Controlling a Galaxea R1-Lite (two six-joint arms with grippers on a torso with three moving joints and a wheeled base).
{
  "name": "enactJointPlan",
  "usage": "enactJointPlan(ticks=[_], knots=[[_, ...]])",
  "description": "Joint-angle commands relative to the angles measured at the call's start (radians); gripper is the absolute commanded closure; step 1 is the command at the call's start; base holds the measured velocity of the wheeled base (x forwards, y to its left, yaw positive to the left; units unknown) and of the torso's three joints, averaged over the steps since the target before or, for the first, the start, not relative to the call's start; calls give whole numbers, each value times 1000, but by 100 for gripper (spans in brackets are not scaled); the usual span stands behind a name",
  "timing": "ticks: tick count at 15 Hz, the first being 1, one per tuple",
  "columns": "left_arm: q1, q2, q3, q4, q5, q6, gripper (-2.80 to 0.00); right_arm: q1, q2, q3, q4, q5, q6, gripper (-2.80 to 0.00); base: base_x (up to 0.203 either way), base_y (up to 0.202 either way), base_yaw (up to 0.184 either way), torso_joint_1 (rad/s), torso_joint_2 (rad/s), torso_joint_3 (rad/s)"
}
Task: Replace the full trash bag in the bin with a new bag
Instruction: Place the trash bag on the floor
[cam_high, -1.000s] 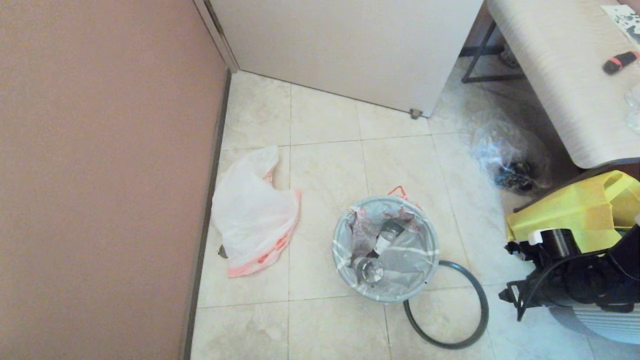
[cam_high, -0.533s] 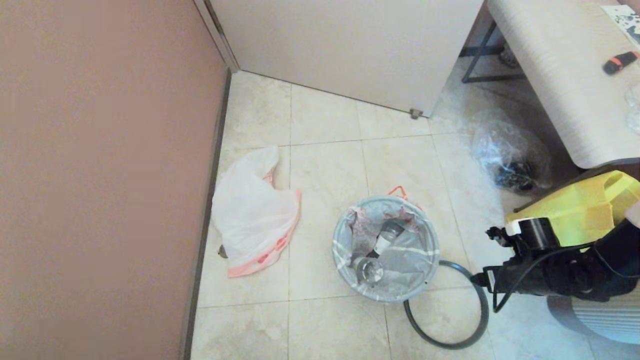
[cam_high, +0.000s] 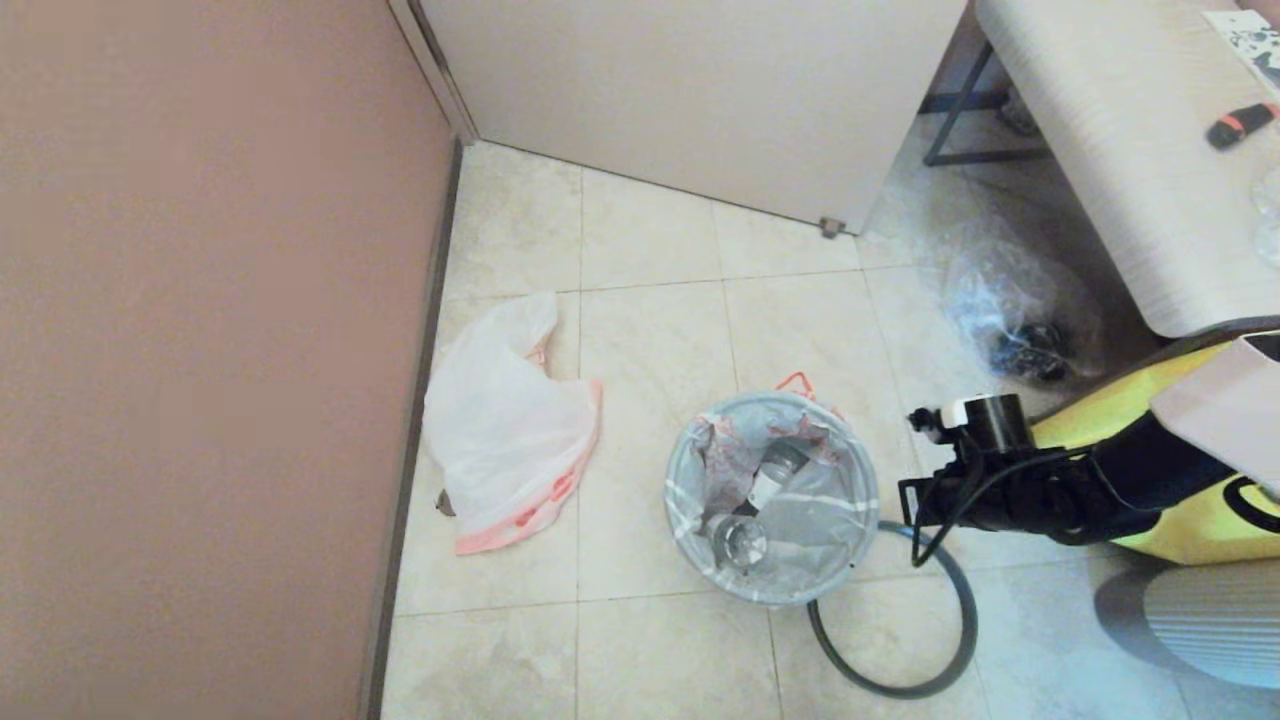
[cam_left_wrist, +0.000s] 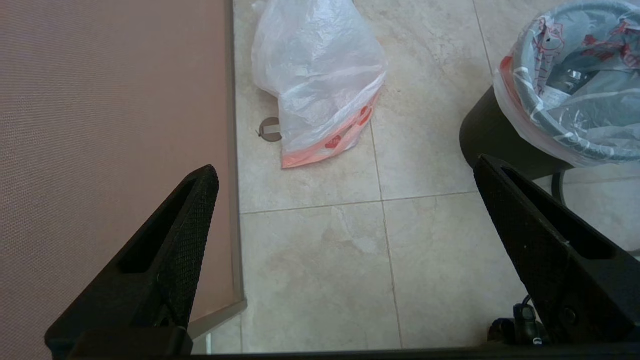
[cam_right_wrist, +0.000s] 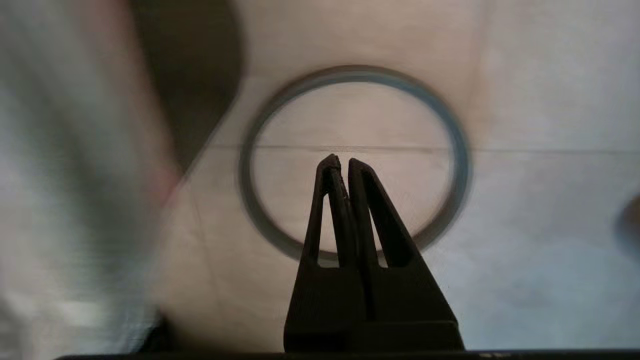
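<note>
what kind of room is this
Probably a corner of a home or office room, hard to say which: beige tiled floor, a small bin lined with a full trash bag, and a table at one side.

Home-like indoor room corner, glossy beige stone-look floor tiles (cam_high: 650, 330), plain brownish-pink wall (cam_high: 200, 350), pale cream door panel (cam_high: 700, 90), light wood-grain table on dark metal legs (cam_high: 1110, 150), small round black plastic pail (cam_left_wrist: 495, 137) lined for household rubbish

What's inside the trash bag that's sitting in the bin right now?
Inside the full trash bag lining the bin: a clear bottle and crumpled red-printed scraps. Anything beneath them is hidden.
</note>
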Motion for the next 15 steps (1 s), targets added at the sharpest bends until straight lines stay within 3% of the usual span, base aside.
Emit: enactJointPlan(ticks=[1, 4, 10, 15], knots=[[0, 1, 0, 0, 0, 0, -280, 43, 27, -17, 6, -2, -1, 0, 0, 0, 0, 0, 0, 0], [0, 1, 0, 0, 0, 0, -280, 92, 15, -11, 52, -5, 10, 0, 0, 0, 0, 0, 0, 0], [0, 1, 0, 0, 0, 0, -280, 234, -33, 20, 129, -2, 108, 0, 0, 0, 0, 0, 0, 0], [0, 1, 0, 0, 0, 0, -280, 331, 14, 16, 139, -2, 114, 0, 0, 0, 0, 0, 0, 0]])
